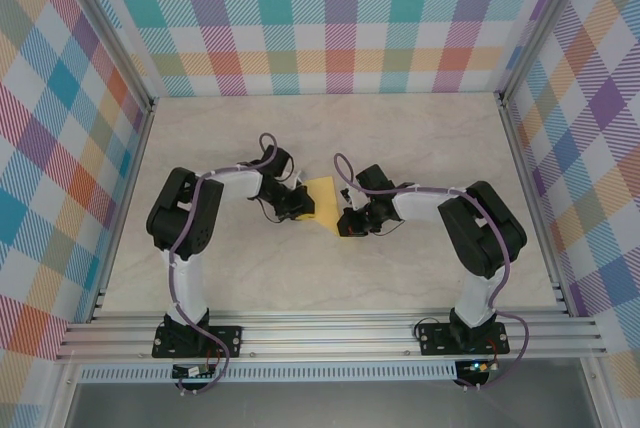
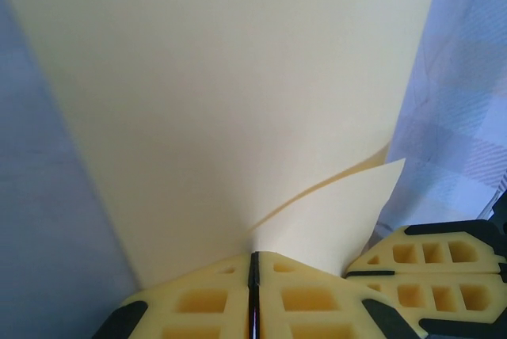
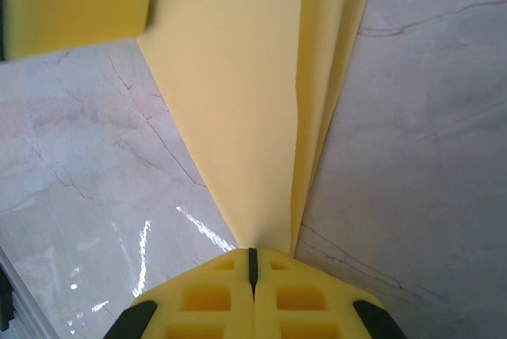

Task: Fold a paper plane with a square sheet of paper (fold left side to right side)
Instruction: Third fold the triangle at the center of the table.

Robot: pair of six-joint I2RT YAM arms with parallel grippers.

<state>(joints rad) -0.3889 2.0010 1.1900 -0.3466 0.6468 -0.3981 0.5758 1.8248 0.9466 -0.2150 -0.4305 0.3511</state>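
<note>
Over the middle of the pale, marble-patterned table top (image 1: 300, 128), the thin, plain yellow sheet of paper (image 1: 322, 196) sits between the 2 arms. The left gripper (image 1: 300, 205) is at its left edge and the right gripper (image 1: 350, 222) at its near right corner. Whether the sheet touches the table cannot be told.

In the left wrist view the left gripper (image 2: 253, 260) has its yellow fingers pressed together on the sheet (image 2: 238, 101). The paper fans away from them in 2 layers — a loose flap curls off on the right, just beside the right gripper's yellow fingers (image 2: 428, 256).

In the right wrist view the right gripper (image 3: 253, 256) pinches the narrow end of the sheet (image 3: 238, 101), folded here into several layers, with the table (image 3: 412, 157) beneath. A yellow finger (image 3: 71, 2) of the left gripper juts in at the upper left, at the paper's far edge.

Pastel checked walls (image 1: 340, 18) close in 3 sides, and an aluminium rail (image 1: 330, 333) carries both arm bases along the near edge.
</note>
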